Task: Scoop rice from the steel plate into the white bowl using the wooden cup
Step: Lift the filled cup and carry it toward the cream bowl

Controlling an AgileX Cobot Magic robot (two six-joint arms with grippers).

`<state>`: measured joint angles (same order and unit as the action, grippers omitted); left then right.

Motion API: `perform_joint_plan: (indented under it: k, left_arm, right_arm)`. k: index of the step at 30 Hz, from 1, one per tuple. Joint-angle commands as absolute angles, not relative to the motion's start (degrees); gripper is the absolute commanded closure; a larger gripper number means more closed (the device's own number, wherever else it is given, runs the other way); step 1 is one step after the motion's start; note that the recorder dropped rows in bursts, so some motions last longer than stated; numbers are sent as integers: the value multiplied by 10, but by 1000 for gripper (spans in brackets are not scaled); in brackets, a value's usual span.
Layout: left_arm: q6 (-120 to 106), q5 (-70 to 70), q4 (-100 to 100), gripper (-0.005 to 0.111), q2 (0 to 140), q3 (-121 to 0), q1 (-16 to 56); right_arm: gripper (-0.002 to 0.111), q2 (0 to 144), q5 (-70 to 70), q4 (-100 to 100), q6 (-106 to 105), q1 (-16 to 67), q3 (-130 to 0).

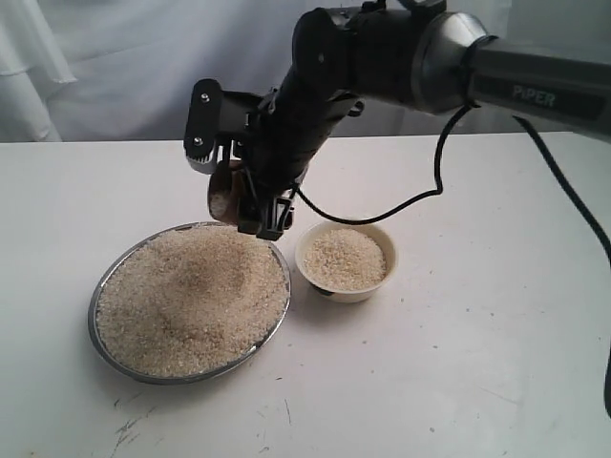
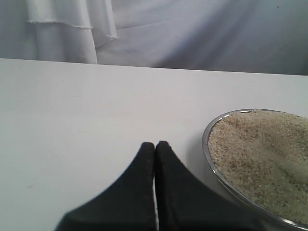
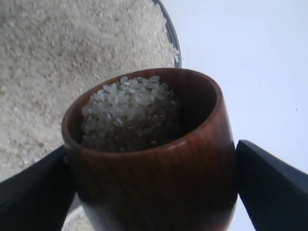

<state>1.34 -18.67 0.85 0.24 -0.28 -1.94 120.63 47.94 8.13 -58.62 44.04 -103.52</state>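
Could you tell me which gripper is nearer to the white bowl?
Right. The right gripper holds the wooden cup over the steel plate beside the white bowl; the left gripper sits beside the plate, no bowl in view.

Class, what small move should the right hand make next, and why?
Probably carry the wooden cup sideways, kept level, until it is over the white bowl. The right hand grips the cup above the rim of the steel plate, rice sits in it, and the bowl stands just beside the plate.
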Motion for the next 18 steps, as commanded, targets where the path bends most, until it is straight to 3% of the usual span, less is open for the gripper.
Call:
perform_joint_plan:
  k: [1, 18]
  left_arm:
    - [13, -183, 9, 107, 0, 0, -20]
    - [13, -183, 9, 107, 0, 0, -20]
  right_arm:
    - [108, 1186, 498, 22, -561, 426, -1038]
    - [108, 1159, 585, -73, -555, 377, -1035]
